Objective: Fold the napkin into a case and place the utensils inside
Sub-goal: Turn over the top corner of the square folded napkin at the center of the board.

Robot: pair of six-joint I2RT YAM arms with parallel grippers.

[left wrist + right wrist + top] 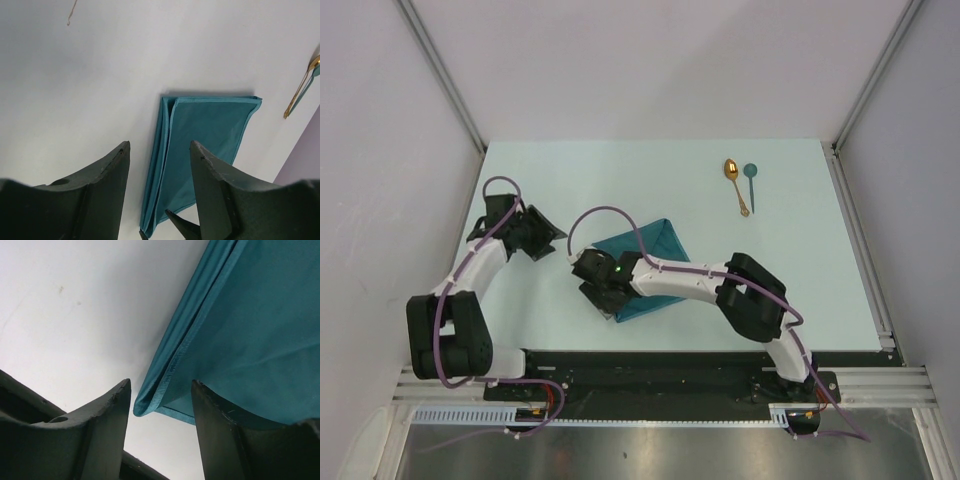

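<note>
The teal napkin (652,241) lies folded into a flat layered rectangle at the table's middle. It also shows in the left wrist view (205,135) and the right wrist view (250,315). My right gripper (604,300) is open at the napkin's near left corner, and that folded corner lies between its fingers (161,382), ungripped. My left gripper (553,241) is open and empty, just left of the napkin and pointing at it (160,145). The gold spoon (735,184) and the teal spoon (750,184) lie side by side at the far right.
The right arm (690,280) lies across the napkin's near half. The spoons show at the right edge of the left wrist view (299,94). Grey walls stand on both sides of the table, and a metal rail (860,240) runs along its right edge.
</note>
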